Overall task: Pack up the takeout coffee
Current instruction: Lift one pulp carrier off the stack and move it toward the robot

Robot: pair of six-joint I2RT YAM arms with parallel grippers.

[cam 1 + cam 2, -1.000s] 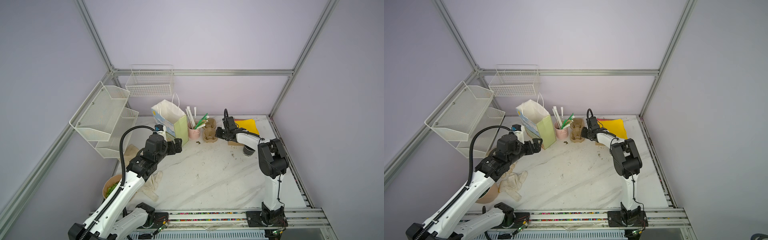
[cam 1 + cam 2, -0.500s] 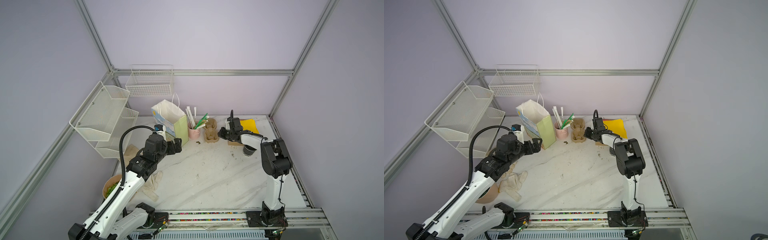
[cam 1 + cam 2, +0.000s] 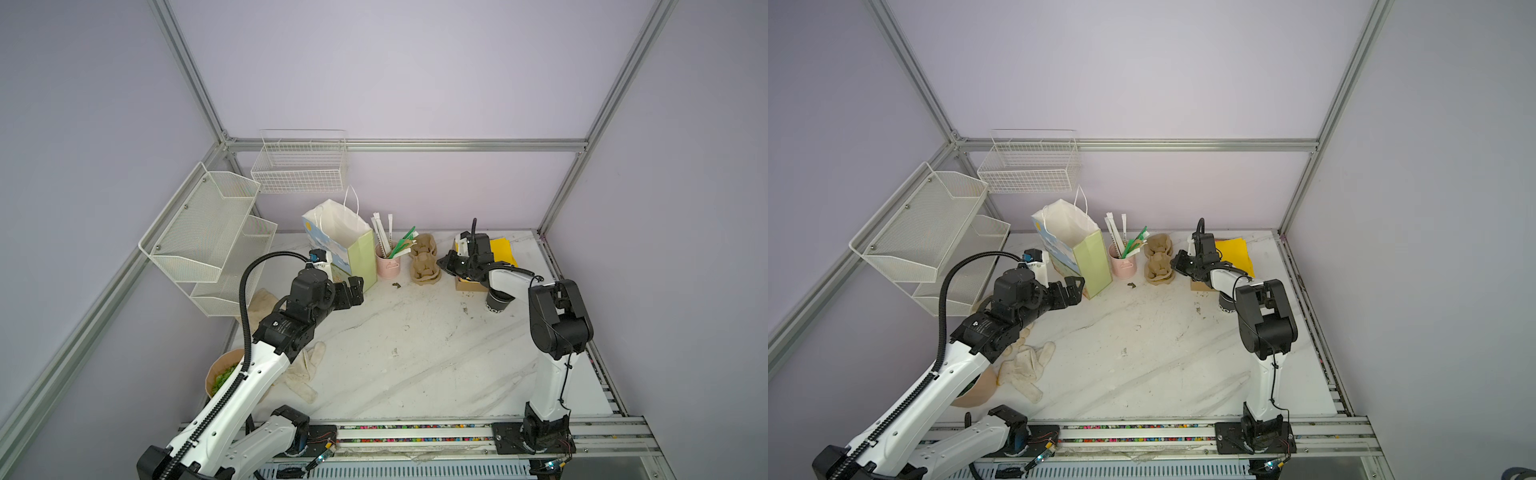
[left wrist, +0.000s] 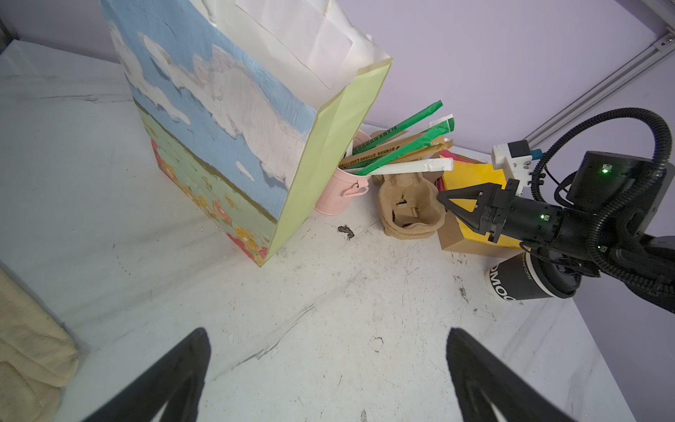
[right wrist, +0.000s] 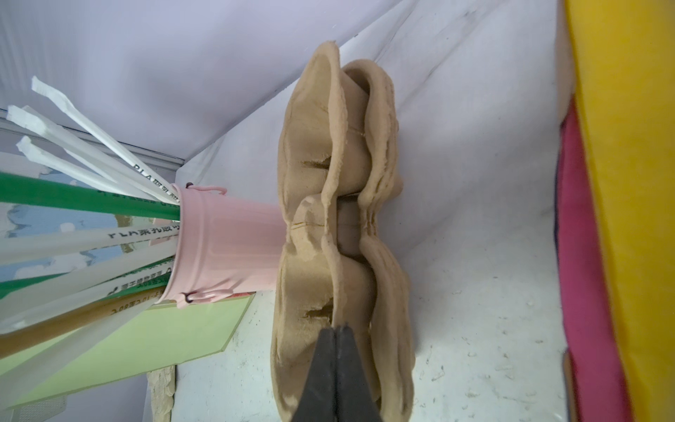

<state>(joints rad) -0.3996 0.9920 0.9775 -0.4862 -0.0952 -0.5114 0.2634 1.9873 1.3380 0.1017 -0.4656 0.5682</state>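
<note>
The left gripper (image 3: 352,290) hangs spread wide beside the printed, green-sided paper bag (image 3: 359,257). Past the pink cup of straws (image 3: 387,266), the right gripper (image 5: 335,334) is pressed together at the rim of the stacked brown pulp cup carriers (image 3: 424,262). The small black paper cup with white lettering (image 3: 497,302) stands on the white marble counter (image 3: 415,353) under that arm.

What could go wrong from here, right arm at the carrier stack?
1. Right fingers are shut at the rim of the pulp carrier stack; nested layers may lift together, or the thin rim may tear.
2. The black cup stands right under the right arm; a swing could tip it.
3. The pink cup of straws is close beside the stack; dragging could topple it.
</note>
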